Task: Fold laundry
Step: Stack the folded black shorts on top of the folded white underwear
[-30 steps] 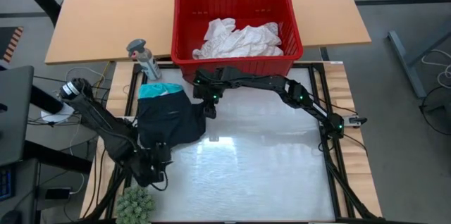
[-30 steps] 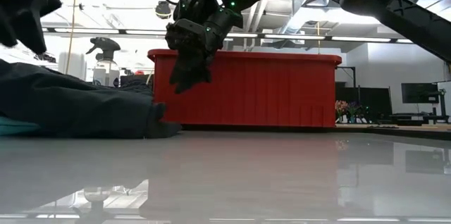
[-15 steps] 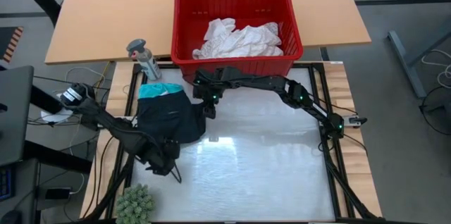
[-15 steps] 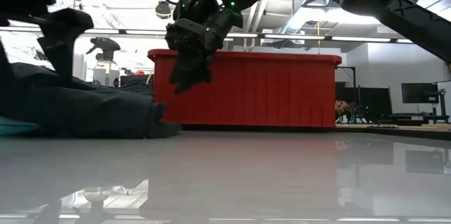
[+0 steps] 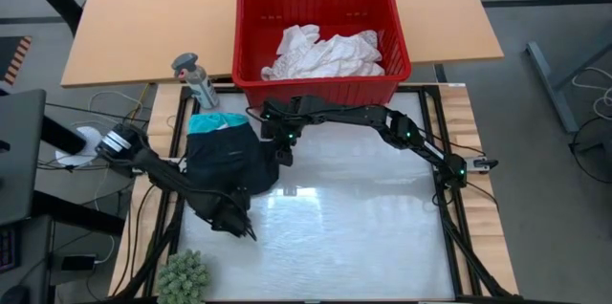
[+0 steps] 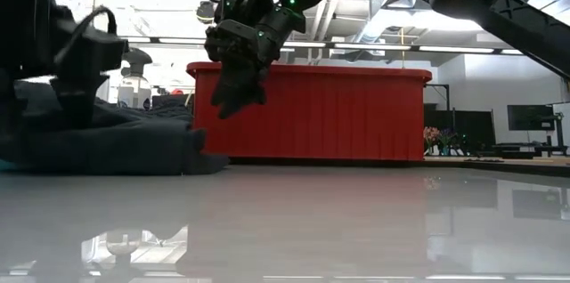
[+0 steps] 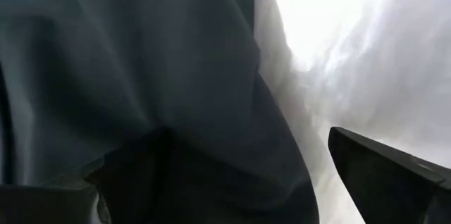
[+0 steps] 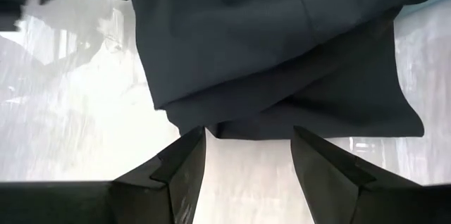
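Shifted inward along the black shorts (image 5: 228,162), the left gripper (image 5: 236,225) is spread wide, nothing grasped; no writing is legible.

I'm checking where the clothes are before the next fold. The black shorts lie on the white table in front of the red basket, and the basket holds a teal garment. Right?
Not quite. The red basket holds white garments, not a teal one, as the high view shows. The teal garment lies on the table, peeking out beside the black shorts, which do lie in front of the basket.
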